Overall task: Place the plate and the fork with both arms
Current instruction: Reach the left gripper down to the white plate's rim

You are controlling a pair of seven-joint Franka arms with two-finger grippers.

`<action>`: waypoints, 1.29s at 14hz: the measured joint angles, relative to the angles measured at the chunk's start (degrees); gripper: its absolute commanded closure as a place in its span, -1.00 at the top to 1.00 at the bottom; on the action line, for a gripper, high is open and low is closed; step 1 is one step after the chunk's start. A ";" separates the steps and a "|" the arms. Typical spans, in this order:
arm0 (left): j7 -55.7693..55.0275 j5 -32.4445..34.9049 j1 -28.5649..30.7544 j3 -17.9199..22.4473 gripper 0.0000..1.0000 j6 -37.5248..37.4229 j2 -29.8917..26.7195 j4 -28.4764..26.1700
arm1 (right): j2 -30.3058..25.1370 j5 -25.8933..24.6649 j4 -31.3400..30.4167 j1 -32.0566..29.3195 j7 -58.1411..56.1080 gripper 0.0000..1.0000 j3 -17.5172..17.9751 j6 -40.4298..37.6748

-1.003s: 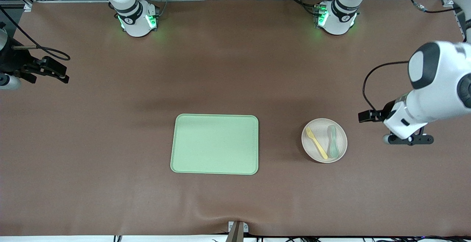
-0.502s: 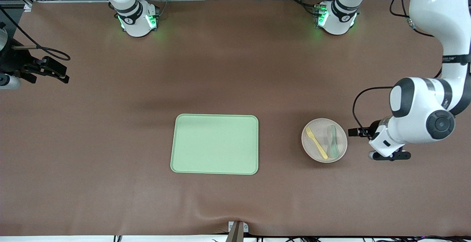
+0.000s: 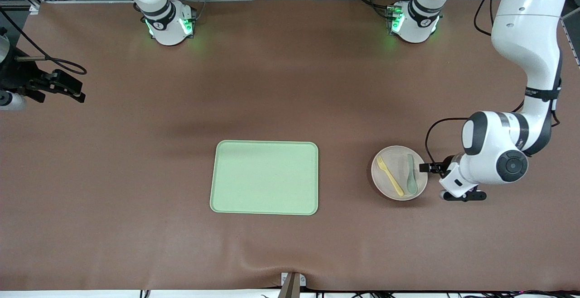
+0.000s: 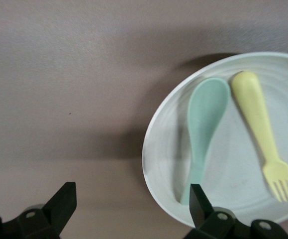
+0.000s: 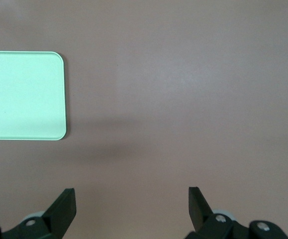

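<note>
- Now, front view: the plate [image 3: 399,172] sits on the table [image 3: 290,85] toward the left arm's end, beside the green tray [image 3: 264,177], with the fork [image 3: 389,176] and spoon [image 3: 410,174] on it. The left pincer [image 3: 442,182] is just beside its rim. The right pincer [image 3: 59,86] waits at the right arm's end.
- Left wrist view: pincer [image 4: 130,206] spread at the plate's edge.
- Right wrist view: pincer [image 5: 131,209] spread over bare table.

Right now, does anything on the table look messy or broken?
Nothing looks broken or spilled. The fork and a spoon lie side by side on the plate, and the green tray sits flat. The left gripper is open beside the plate's edge; the right gripper waits, open, at its end of the table.
</note>
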 measured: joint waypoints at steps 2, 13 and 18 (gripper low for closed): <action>0.00 0.89 0.01 0.00 1.00 1.18 1.40 -0.17 | 0.00 0.00 -0.01 0.00 0.00 1.00 0.00 0.00; 0.05 1.90 0.02 0.00 0.30 4.72 4.31 -0.22 | 0.00 0.00 -0.01 0.00 0.00 1.00 -0.06 0.00; 0.08 1.96 0.00 -0.04 -1.00 4.80 4.46 -0.21 | 0.00 0.00 -0.01 0.00 0.00 1.00 -0.07 0.00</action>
